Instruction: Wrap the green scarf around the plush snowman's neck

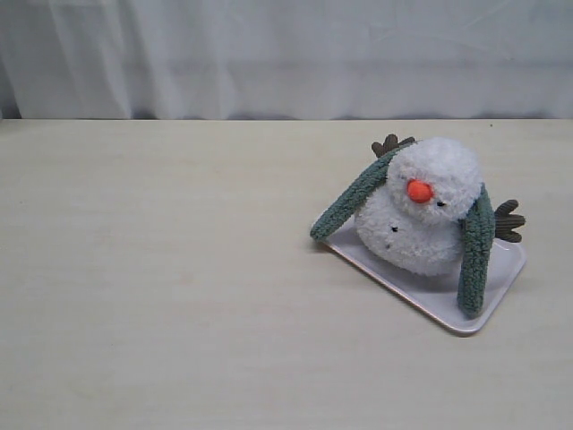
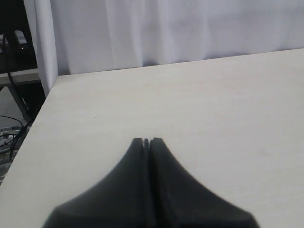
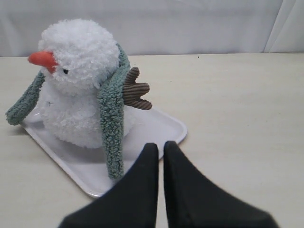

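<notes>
The plush snowman sits on a pale tray at the right of the table, orange nose toward the front left. The green scarf lies over the back of its neck, one end hanging down each side; its other end reaches the tray's left corner. In the right wrist view the snowman and scarf are just beyond my right gripper, which is shut and empty. My left gripper is shut over bare table. Neither gripper shows in the exterior view.
The tray holds only the snowman. A white curtain hangs behind the table's far edge. In the left wrist view the table's side edge drops off, with cables and a dark stand below it.
</notes>
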